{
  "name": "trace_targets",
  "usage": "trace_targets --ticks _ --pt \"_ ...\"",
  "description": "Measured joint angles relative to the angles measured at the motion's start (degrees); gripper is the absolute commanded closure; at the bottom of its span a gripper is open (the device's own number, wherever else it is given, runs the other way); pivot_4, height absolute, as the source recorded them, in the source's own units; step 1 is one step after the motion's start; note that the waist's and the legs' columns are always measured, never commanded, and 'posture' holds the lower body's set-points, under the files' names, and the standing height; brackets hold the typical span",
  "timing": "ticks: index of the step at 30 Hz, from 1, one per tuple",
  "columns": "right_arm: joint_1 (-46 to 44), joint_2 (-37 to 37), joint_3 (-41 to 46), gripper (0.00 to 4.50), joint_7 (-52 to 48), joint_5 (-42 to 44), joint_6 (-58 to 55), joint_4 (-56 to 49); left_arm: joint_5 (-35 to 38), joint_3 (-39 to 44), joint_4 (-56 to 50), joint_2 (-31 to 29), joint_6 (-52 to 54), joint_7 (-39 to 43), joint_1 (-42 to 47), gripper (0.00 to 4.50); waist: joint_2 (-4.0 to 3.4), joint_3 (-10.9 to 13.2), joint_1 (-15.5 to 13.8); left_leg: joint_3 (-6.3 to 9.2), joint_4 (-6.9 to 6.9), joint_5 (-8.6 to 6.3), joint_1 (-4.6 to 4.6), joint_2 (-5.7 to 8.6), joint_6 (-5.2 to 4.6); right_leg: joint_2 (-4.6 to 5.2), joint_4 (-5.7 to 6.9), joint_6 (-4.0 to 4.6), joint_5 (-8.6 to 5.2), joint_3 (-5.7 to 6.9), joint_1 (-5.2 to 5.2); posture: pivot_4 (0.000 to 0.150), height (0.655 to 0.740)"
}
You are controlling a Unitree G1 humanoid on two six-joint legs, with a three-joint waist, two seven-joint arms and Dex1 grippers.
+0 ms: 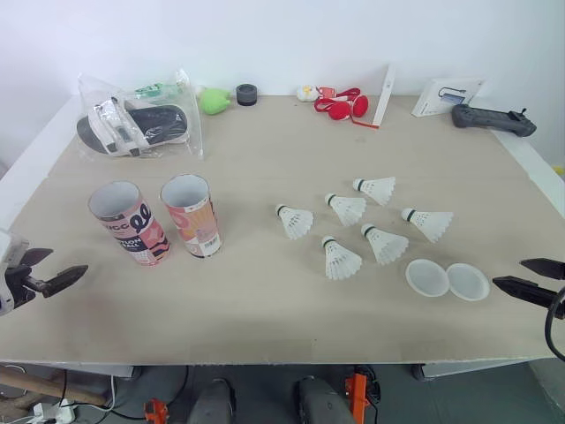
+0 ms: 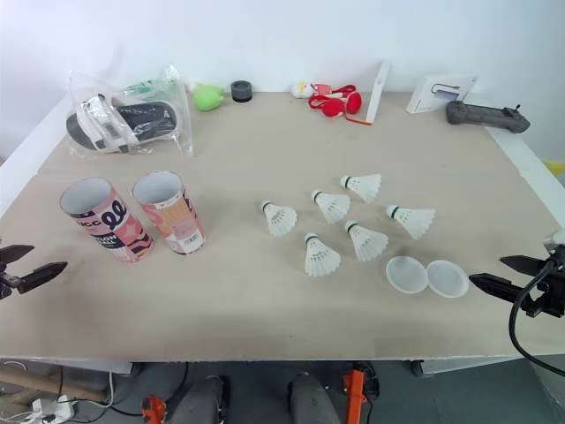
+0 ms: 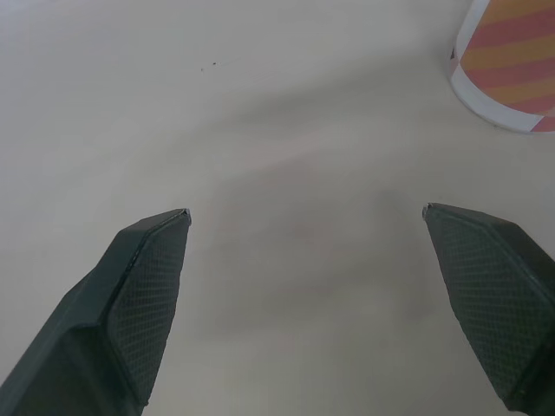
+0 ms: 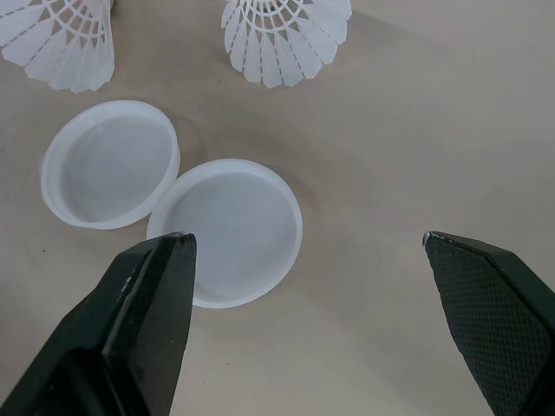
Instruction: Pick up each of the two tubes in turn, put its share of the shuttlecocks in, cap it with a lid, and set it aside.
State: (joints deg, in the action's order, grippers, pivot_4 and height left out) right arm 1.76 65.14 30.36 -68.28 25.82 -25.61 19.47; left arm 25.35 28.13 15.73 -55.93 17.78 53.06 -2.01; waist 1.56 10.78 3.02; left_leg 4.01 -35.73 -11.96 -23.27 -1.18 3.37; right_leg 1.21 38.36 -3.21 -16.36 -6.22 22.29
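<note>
Two open cardboard tubes stand upright at the table's left: a pink one [image 1: 130,223] and an orange-pink one [image 1: 192,215] beside it. Several white shuttlecocks [image 1: 346,208] lie scattered right of centre. Two white lids [image 1: 427,276] [image 1: 467,282] lie side by side near the front right, seen close in the right wrist view [image 4: 227,230]. My left gripper [image 1: 51,268] hovers open at the front left edge, apart from the tubes. My right gripper [image 1: 528,276] is open at the front right, just right of the lids. A tube base [image 3: 507,65] shows in the left wrist view.
Along the back edge lie a bagged sandal [image 1: 134,124], a green object [image 1: 214,100], a black roll [image 1: 246,94], red items [image 1: 342,105], a white box [image 1: 447,94] and a dark controller [image 1: 493,119]. The table's front edge [image 1: 265,357] runs close below both grippers.
</note>
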Motion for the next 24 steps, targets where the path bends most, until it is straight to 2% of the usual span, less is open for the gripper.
trace_targets --ticks 24 --pt "1.4 -0.8 2.2 0.0 0.8 0.9 -1.4 -2.3 -0.1 0.0 -1.2 1.7 1.2 -3.1 2.4 0.06 0.0 0.0 0.0 0.0 -0.61 0.01 0.06 -0.03 -0.01 -0.11 0.63 -0.16 -0.07 -0.08 0.0 0.15 0.74"
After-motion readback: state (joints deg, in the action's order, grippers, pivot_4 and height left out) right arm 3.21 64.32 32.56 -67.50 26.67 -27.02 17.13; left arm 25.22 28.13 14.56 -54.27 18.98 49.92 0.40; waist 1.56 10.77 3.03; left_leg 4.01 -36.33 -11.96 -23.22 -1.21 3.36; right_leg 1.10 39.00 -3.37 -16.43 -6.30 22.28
